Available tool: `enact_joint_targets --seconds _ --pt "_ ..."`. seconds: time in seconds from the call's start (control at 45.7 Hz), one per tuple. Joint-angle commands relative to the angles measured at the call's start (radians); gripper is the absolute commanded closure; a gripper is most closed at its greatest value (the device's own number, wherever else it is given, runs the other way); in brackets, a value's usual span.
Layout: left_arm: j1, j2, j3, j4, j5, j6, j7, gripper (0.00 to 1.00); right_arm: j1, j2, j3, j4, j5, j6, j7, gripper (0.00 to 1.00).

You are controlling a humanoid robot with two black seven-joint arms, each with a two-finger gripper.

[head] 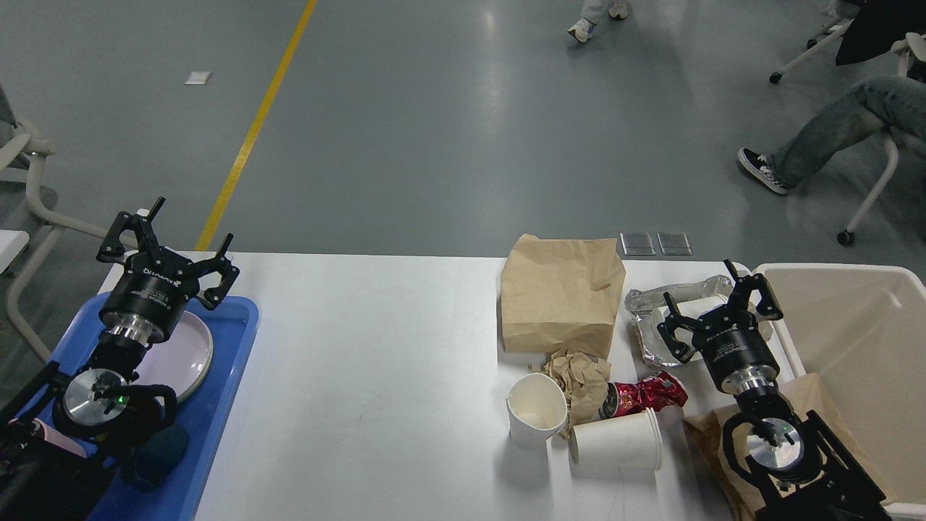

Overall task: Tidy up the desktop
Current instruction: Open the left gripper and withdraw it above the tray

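Our right end effector [716, 312] hovers spread and empty; our left end effector [168, 250] too. The desk [362, 362] lies beneath; crumpled foil [655, 304], just beyond right's fingers, seems light, crushable: pinch its rim.

A smooth grey floor [434, 130] is stretching away behind the surface, catching soft overhead light in a pale streak. A yellow line [253, 126] is running across it at a slant, with a small white scrap [197, 77] lying just left of that line. Two metal floor plates [655, 243] are sitting side by side near the surface's far edge. At upper right someone in jeans [832, 130] is sitting on a white wheeled chair [872, 195]; another chair frame [32, 188] is showing at the left edge.
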Motion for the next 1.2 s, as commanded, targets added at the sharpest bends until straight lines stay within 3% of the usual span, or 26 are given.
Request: enact_joint_targets --seconds 0.0,1.051,1.182 --pt "0.018 -0.045 -0.039 0.006 0.009 -0.034 -0.010 0.04 0.000 0.000 0.000 0.002 0.000 0.001 0.000 0.00" --pt "0.024 -0.093 -0.088 0.050 -0.014 -0.052 -0.001 0.04 0.000 0.000 0.000 0.000 0.001 0.001 0.000 0.00" --pt "0.072 -0.123 -0.072 0.081 -0.015 -0.112 -0.016 0.04 0.000 0.000 0.000 0.000 0.000 -0.001 0.000 0.00"
